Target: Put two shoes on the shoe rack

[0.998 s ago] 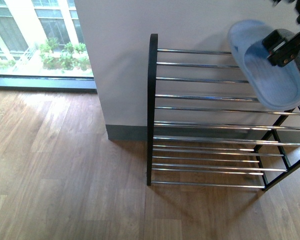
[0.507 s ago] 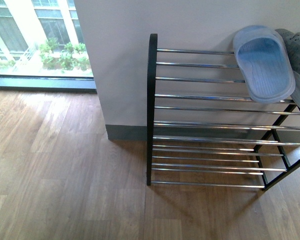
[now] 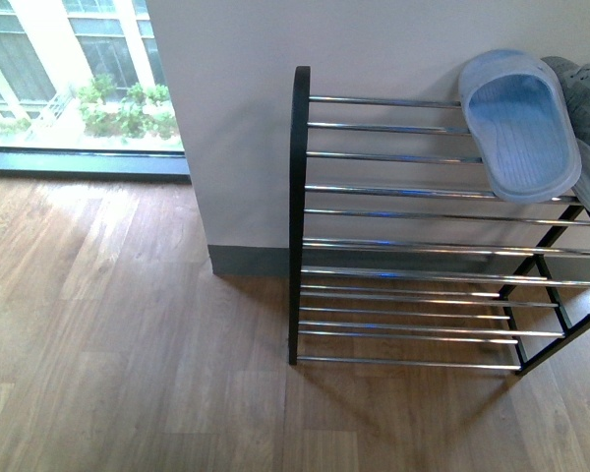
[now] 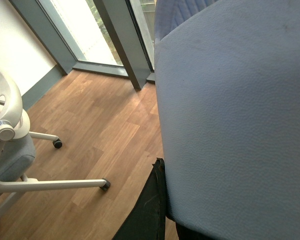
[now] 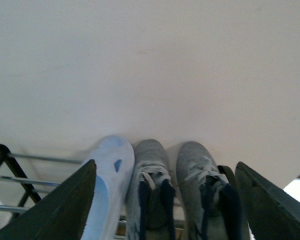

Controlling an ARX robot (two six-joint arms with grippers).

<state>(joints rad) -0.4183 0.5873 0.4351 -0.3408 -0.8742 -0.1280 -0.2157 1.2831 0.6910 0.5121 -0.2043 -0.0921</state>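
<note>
I count one slide [image 3: 521, 123] and two sneakers [image 5: 152, 197] on the rack [image 3: 393, 187], upper right; right gripper [image 5: 165, 200] apart and empty, left unseen.

A second ago my right gripper [image 5: 162, 200] holds the blue slide [image 3: 519, 123] tilted above the shoe rack [image 3: 403, 187], and my arm shows at the upper right of the front view. Now that arm is gone from the front view. The slide lies flat on the top bars, sole down, close beside the grey sneaker [image 3: 585, 84]. My right fingers [image 5: 60, 210] stand apart with nothing between them.
</note>
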